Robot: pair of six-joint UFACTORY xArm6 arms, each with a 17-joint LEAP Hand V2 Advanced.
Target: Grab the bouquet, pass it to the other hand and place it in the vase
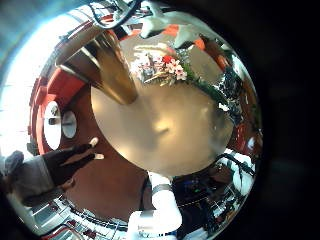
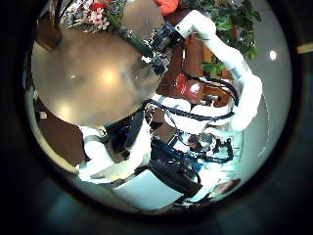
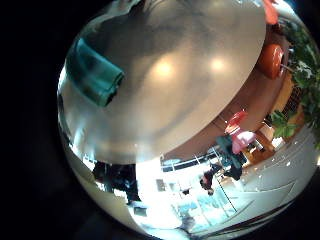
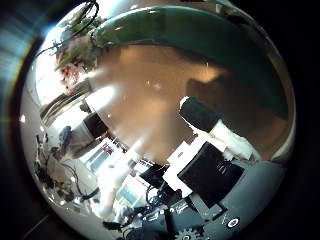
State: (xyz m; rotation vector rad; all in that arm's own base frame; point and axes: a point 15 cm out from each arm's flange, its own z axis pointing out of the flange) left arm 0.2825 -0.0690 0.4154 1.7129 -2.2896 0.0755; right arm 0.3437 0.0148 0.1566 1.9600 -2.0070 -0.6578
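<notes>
Since no view shows flowers standing in the vase, I judge the task far from finished. From the left hand, whose palm views look down from well above, the vase stands upright on the round surface. The bouquet has its flower heads just beside the vase and its stems trail away from it. Whether it rests on the surface or is lifted off it I cannot tell.

A hand sits at the stem end, though the pictures do not show whether its fingers are curled round the stems. I cannot make out the state of the left hand's own fingers either.

In the right hand's thumb side view, a long band that looks like the bouquet's stems runs close past the palm, with the blooms at its far end. The grip itself is hidden, so I cannot tell if that hand is clamped on it.

The hand-over and the placing in the vase appear still to be done.

No label or writing can be read anywhere.
</notes>
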